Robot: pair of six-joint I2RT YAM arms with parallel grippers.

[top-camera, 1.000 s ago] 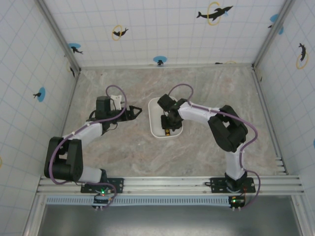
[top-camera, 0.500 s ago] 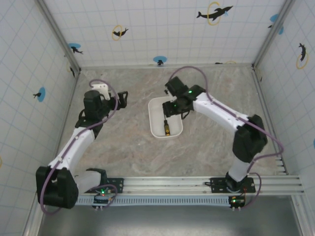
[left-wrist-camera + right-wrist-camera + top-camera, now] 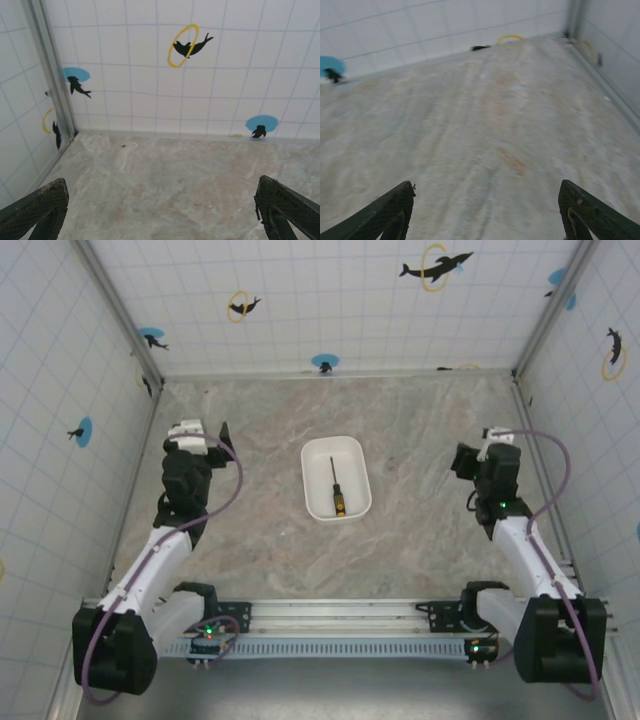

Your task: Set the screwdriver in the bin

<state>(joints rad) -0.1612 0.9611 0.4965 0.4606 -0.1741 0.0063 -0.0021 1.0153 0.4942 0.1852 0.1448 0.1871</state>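
The white bin (image 3: 349,452) sits in the middle of the marble table. Inside it lies the screwdriver (image 3: 336,485), thin dark shaft pointing away, orange-and-black handle toward the near rim. My left gripper (image 3: 205,430) is drawn back at the table's left side, well clear of the bin; in its wrist view its dark fingers (image 3: 37,207) stand wide apart over bare marble. My right gripper (image 3: 480,448) is pulled back to the right side. It is open too, and its fingers (image 3: 387,210) have nothing between them.
Tiled walls with dolphin stickers close in the table on three sides. A metal corner post (image 3: 52,75) stands just ahead of the left gripper. The right wall's base (image 3: 607,80) runs beside the right gripper. The rail with both arm bases (image 3: 340,615) lines the near edge.
My right arm has let go of the screwdriver in the bin and swung away to the right side. My left arm has folded back toward the left wall.
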